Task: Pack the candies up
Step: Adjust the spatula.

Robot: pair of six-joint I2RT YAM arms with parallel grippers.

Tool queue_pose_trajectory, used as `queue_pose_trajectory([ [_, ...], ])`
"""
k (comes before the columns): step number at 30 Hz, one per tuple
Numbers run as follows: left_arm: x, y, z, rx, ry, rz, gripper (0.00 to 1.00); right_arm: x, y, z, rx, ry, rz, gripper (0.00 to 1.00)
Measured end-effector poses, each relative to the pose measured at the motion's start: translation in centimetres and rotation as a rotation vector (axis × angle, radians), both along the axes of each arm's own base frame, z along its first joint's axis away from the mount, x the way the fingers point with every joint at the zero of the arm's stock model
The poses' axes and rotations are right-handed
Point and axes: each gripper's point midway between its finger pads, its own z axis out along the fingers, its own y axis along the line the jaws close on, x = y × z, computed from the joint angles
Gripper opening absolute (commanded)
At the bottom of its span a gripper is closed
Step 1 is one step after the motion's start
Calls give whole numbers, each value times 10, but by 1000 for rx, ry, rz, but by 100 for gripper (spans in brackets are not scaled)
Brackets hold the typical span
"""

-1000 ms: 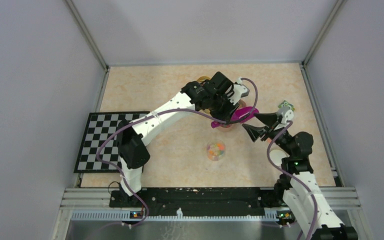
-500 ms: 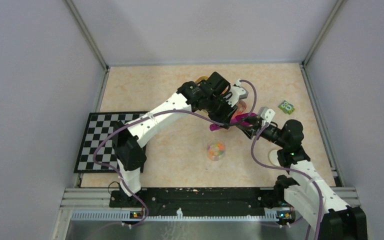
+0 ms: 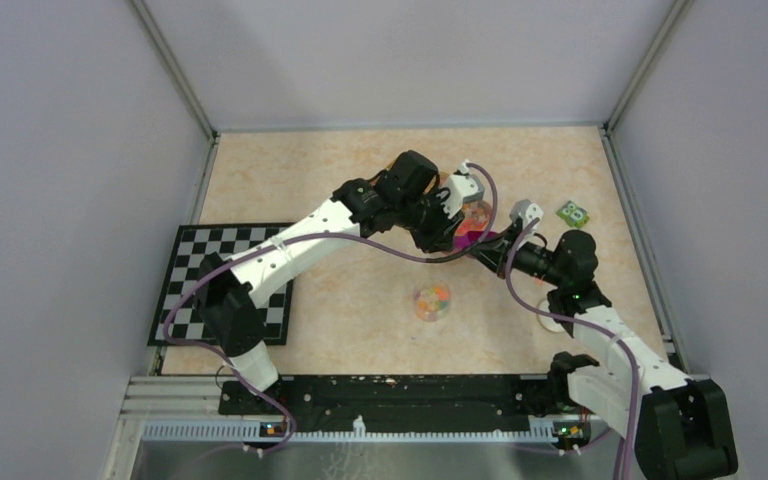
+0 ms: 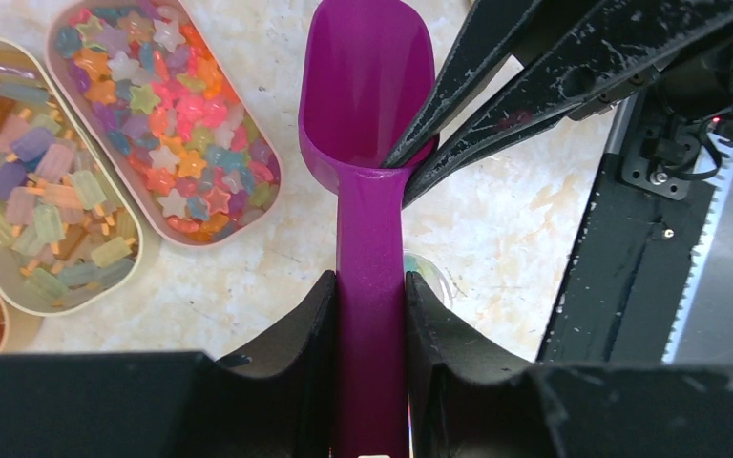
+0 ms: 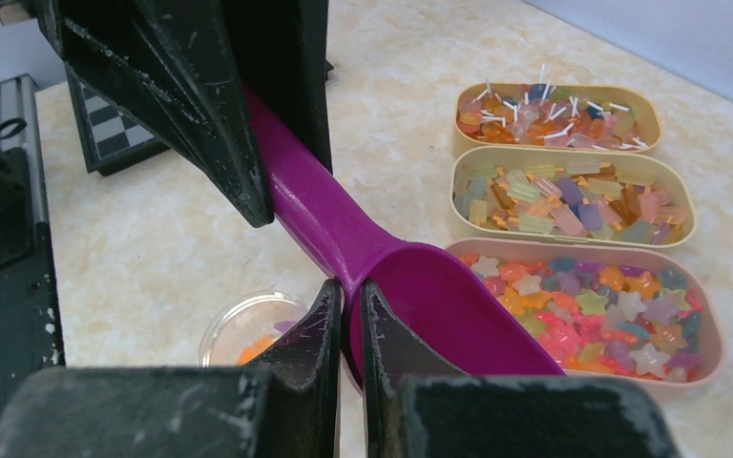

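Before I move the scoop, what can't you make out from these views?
Top view: candy trays mostly hidden under the left arm; purple scoop only a sliver.
Left wrist view: third tray cut off by the left edge; clear cup mostly behind the scoop's handle.
Right wrist view: the cup's fill partly blocked by the right gripper.

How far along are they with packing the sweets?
Early on. Done: a few candies lie in the cup. In hand: the left gripper holds the empty scoop by its handle, and the right gripper pinches the edge of its bowl, so it seems to be changing hands. Left: the trays are full, so more scooping looks likely.
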Motion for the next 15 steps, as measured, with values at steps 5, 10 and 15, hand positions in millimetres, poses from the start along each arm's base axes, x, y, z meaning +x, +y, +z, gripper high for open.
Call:
queue_pose_trajectory([
  [5, 2, 0, -1, -14, -45, -21, 21, 1, 1, -1, 35, 22, -10, 0],
  [10, 2, -1, -5, -12, -69, -57, 33, 0, 0, -5, 43, 43, -19, 0],
  [15, 2, -1, -13, -8, -97, -97, 41, -2, 0, -12, 37, 89, -22, 0],
])
